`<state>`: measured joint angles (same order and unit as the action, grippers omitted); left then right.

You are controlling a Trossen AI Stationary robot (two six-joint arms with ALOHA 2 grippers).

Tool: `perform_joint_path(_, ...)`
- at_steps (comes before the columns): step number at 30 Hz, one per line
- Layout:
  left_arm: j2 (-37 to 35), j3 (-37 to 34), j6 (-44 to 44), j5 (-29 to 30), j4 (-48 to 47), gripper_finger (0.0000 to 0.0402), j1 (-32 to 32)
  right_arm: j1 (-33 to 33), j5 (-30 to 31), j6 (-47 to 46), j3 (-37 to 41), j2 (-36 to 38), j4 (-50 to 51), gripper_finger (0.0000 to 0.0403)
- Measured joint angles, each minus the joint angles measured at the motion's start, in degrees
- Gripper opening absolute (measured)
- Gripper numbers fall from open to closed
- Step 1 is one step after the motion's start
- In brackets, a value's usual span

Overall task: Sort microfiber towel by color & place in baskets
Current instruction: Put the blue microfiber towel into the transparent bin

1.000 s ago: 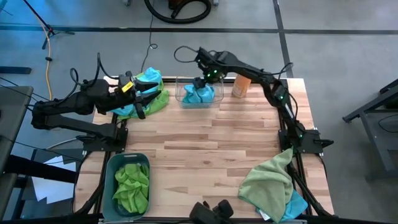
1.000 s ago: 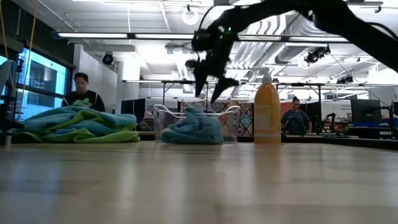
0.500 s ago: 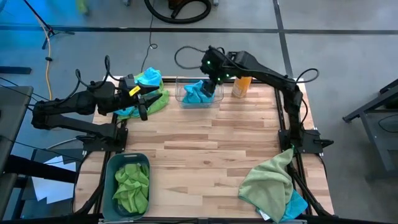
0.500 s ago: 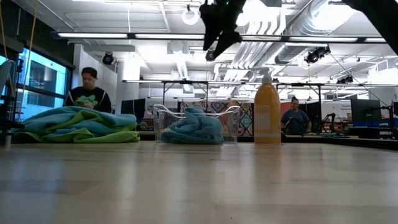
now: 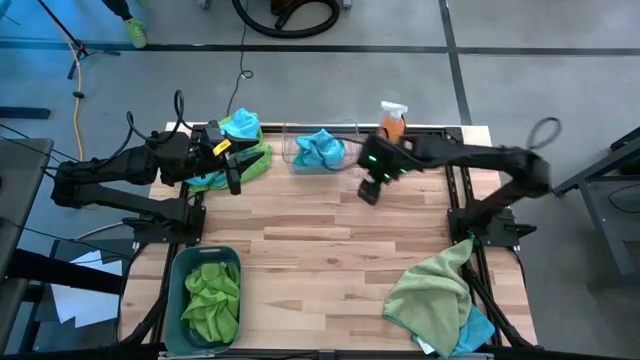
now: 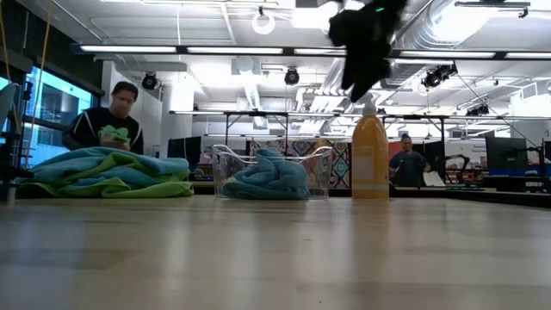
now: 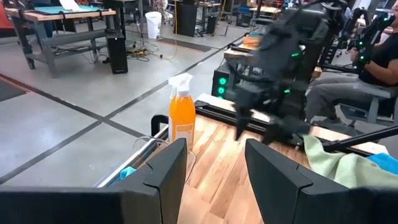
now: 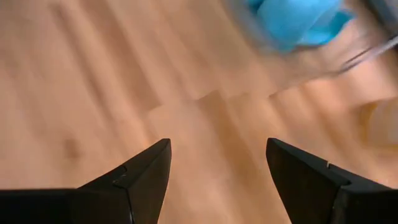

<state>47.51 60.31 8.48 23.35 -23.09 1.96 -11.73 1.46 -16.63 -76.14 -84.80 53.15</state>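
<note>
High view, reading from the near edge of the table (image 5: 330, 250) outward. At the near left corner stands the teal-grey basket (image 5: 180, 275), holding crumpled lime green towels (image 5: 212, 298). At the near right corner a large green towel (image 5: 432, 292) is draped over the table edge, with a turquoise towel (image 5: 478, 328) showing beneath it.

Farther back, the right gripper (image 5: 368, 189) hangs above bare wood, its two fingers set well apart and holding nothing. Just beyond it and toward the left arm lies the clear basket (image 5: 320, 150), with a bunched turquoise blue towel (image 5: 320, 147) inside; the right wrist view shows this towel (image 8: 292, 18) ahead of the spread fingers (image 8: 146, 171). Behind the right gripper at the far edge stands the orange spray bottle (image 5: 392, 122).

The left gripper (image 5: 240, 160) reaches over a mixed pile of turquoise and green towels (image 5: 240, 135) at the far left corner, beside the clear basket. Its fingers (image 7: 168, 168) stand apart, nothing between them; they are well above the pile, not touching it.

Low view: the clear basket (image 6: 271, 176) sits between the pile (image 6: 108, 172) and the bottle (image 6: 370, 155). People show in the room beyond.
</note>
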Motion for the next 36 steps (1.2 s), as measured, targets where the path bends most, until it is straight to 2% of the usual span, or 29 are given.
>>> perform_joint_path(4,0.00,0.00,1.16,-0.02,0.04,0.0154,-0.01,3.34,-4.25,-7.43,11.67,11.73,-13.94,0.0259)
perform_joint_path(7,0.00,0.00,1.93,-0.03,0.06,0.0154,-0.02,5.75,-4.51,-10.67,17.09,18.47,-25.73,0.0259)
perform_joint_path(10,0.00,0.00,1.96,-0.04,0.31,0.0154,-0.02,6.94,-4.53,-5.94,20.84,22.28,-34.72,0.0259)
perform_joint_path(14,0.15,0.00,1.94,-0.04,0.30,0.0154,0.00,7.10,-4.88,-5.86,21.64,23.55,-44.01,0.0259)
perform_joint_path(22,0.85,-0.05,1.92,-0.04,0.31,0.0154,-0.02,7.10,-6.13,-0.11,20.72,21.07,-46.60,0.0259)
perform_joint_path(27,1.01,-0.07,1.30,-0.04,0.11,0.0154,0.00,7.08,-8.98,0.21,20.72,20.72,-46.17,0.0259)
perform_joint_path(36,1.03,-0.07,-1.20,-0.06,0.23,0.0154,0.00,7.28,-9.10,2.33,20.72,20.71,-45.75,0.0259)
